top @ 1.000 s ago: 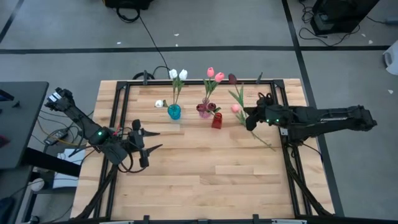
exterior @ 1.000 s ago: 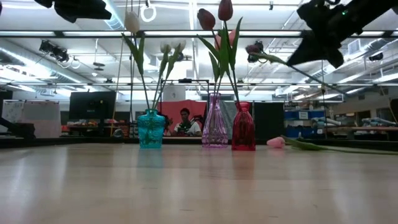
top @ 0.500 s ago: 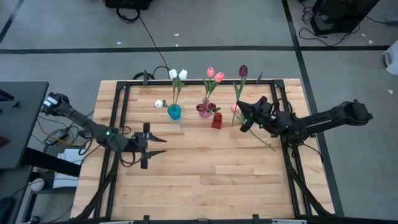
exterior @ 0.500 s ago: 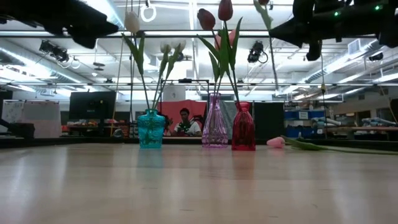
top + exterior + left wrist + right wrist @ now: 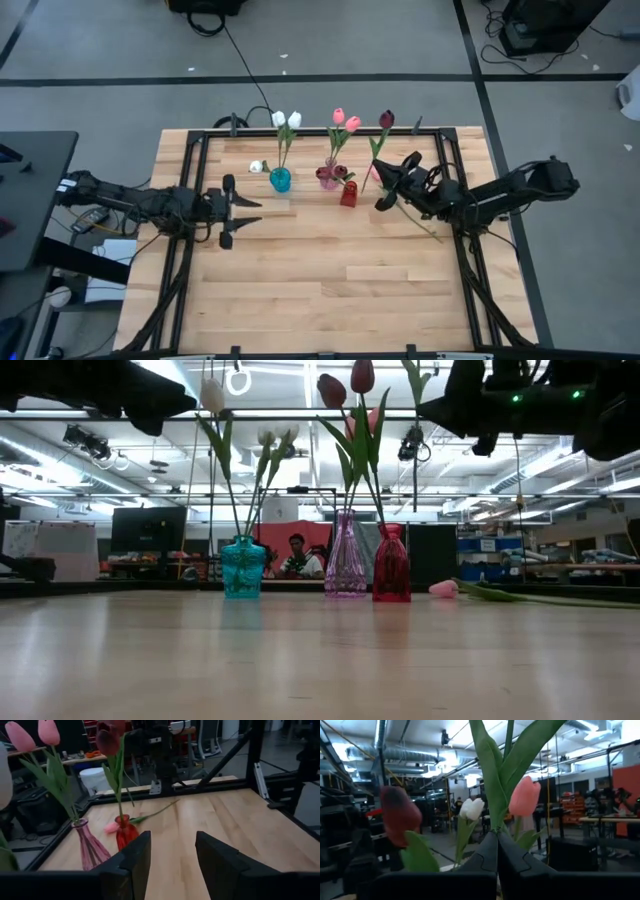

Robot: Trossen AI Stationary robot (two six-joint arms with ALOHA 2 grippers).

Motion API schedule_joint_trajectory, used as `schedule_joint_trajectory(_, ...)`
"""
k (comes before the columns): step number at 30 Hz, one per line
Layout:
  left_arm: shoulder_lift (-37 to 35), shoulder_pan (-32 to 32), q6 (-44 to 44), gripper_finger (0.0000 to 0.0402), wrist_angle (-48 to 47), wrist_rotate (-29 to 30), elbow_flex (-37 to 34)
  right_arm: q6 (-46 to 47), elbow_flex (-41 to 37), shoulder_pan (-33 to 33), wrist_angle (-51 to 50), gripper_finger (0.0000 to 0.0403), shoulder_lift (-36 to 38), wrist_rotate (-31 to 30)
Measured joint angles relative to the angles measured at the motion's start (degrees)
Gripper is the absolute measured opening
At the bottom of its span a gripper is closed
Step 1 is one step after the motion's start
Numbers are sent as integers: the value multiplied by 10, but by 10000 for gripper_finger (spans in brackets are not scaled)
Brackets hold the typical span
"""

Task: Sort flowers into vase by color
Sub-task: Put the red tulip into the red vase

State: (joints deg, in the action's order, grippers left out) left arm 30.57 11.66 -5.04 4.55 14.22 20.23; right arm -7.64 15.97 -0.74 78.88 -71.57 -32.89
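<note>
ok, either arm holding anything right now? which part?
Right tool is shut on the dark red tulip, gripping its green stem about midway. Left tool holds nothing, fingers apart near the teal vase.

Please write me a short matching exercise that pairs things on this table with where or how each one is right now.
Things:
1. dark red tulip
2. pink tulip
3. teal vase
4. left tool

States:
a. holds white tulips
b. held upright by the right tool
c. empty, fingers apart
d. lying on the table

Pairs: 1-b, 2-d, 3-a, 4-c
</note>
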Motion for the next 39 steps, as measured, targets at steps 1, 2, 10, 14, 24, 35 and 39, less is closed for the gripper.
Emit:
schedule_joint_trajectory(1,1,-1,-4,161,3,0,0,-1,0,-7,10,7,-8,5)
schedule_joint_trajectory(2,3,-1,-5,161,5,0,0,-1,0,-16,22,7,-17,12)
schedule_joint_trajectory(10,53,-1,6,161,36,0,0,17,28,-70,85,8,-100,74)
schedule_joint_trajectory(14,61,-1,10,161,35,7,0,19,55,-76,84,8,-137,87)
schedule_joint_trajectory(24,29,-1,39,161,-18,23,0,19,54,-67,47,9,-134,70)
schedule_joint_trajectory(35,16,-1,55,161,-32,41,0,119,54,-62,-193,60,-89,84)
schedule_joint_trajectory(39,16,-1,57,161,-33,41,0,149,54,-62,-303,114,-44,108)
